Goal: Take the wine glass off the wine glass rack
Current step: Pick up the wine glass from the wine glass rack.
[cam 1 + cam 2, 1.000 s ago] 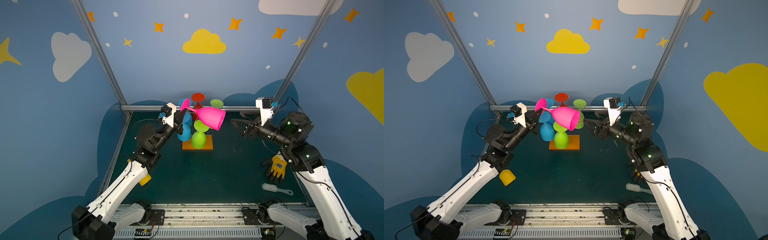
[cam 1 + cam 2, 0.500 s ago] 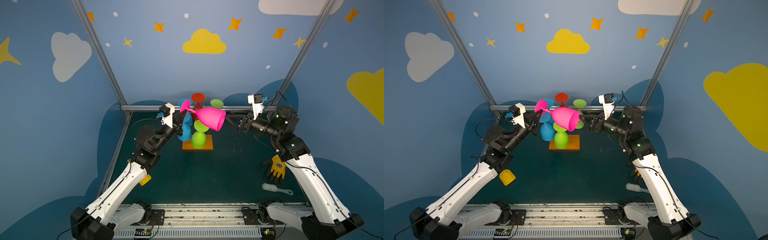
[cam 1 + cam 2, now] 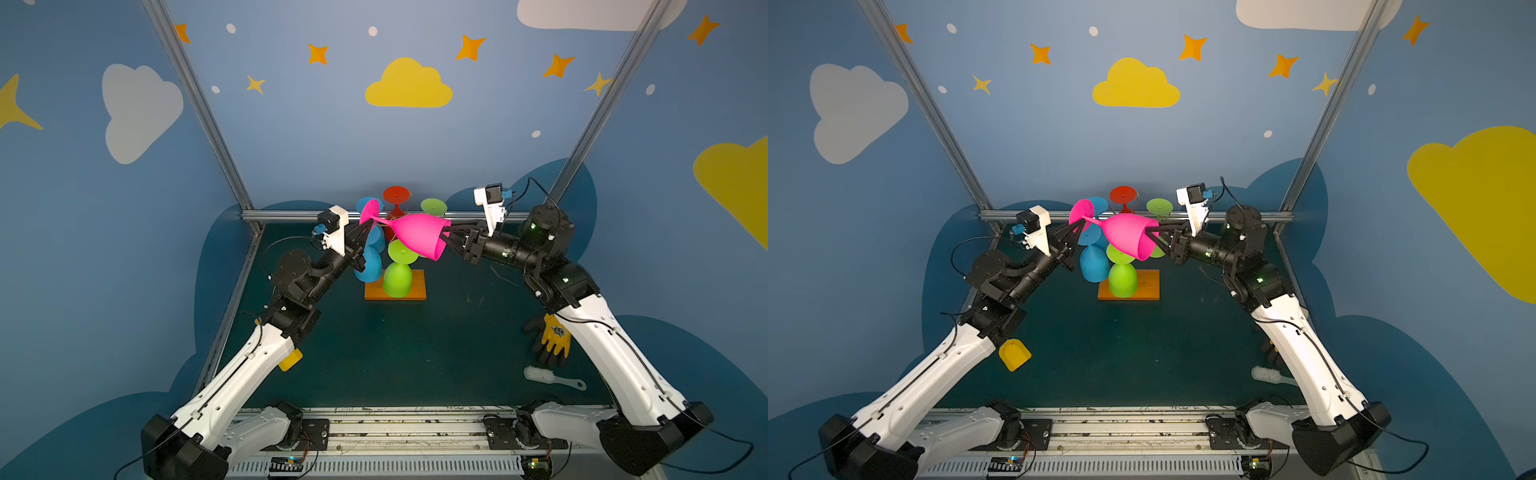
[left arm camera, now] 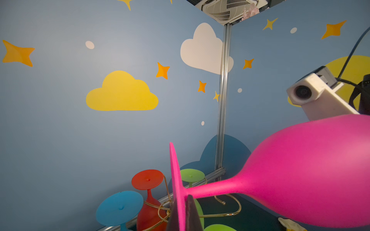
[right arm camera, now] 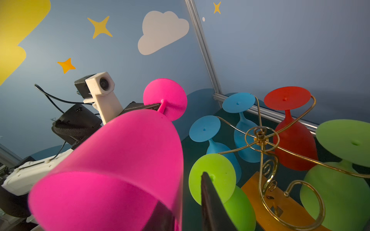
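While the left pincer (image 3: pixel 369 227) pinches its foot, the pink glass (image 3: pixel 415 239) lies sideways, aloft by the top of the rack (image 3: pixel 419 285) and free of its wire arms. The right pincer (image 3: pixel 448 233) straddles the bowl's rim, and I cannot tell whether it grips. Beneath, the dark green table (image 3: pixel 415 357) bears a glove (image 3: pixel 555 338), a brush (image 3: pixel 550 377) and a yellow piece (image 3: pixel 291 360). Blue walls (image 3: pixel 332 158) with clouds and stars enclose it.

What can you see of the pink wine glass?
The pink wine glass, matte plastic by its look, lies roughly horizontal in the air, held clear of the wine glass rack. The left gripper is shut on its round foot. The right gripper has its jaws straddling the bowl's rim.
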`<state>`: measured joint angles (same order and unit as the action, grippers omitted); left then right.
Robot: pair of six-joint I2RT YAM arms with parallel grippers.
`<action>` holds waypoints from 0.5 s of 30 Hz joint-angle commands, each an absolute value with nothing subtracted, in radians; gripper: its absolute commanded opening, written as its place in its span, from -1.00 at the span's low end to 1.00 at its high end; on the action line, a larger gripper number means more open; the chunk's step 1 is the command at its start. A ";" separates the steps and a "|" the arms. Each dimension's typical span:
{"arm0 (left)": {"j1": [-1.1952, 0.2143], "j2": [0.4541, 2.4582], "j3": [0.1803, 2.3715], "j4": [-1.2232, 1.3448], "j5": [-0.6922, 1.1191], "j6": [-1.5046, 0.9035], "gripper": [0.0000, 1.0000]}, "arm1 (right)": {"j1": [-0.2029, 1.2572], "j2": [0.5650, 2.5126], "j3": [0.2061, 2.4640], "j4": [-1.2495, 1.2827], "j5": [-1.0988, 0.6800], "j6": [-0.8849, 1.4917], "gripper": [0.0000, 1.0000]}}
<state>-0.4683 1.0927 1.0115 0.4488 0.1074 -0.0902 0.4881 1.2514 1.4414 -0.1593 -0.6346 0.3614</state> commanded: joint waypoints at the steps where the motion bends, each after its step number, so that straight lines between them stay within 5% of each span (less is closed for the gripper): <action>1: -0.466 1.090 1.011 0.471 0.117 -0.097 -0.95 | 0.499 1.256 1.482 -0.134 -0.645 0.369 -0.71; 5: -0.463 1.095 1.011 0.473 0.118 -0.095 -0.93 | 0.501 1.261 1.489 -0.136 -0.649 0.375 -1.00; 9: -0.462 1.090 1.014 0.472 0.114 -0.096 -0.78 | 0.497 1.262 1.504 -0.154 -0.620 0.394 -1.00; 15: -0.461 1.062 0.998 0.469 0.071 -0.086 0.28 | 0.425 1.224 1.552 -0.240 -0.519 0.370 -1.00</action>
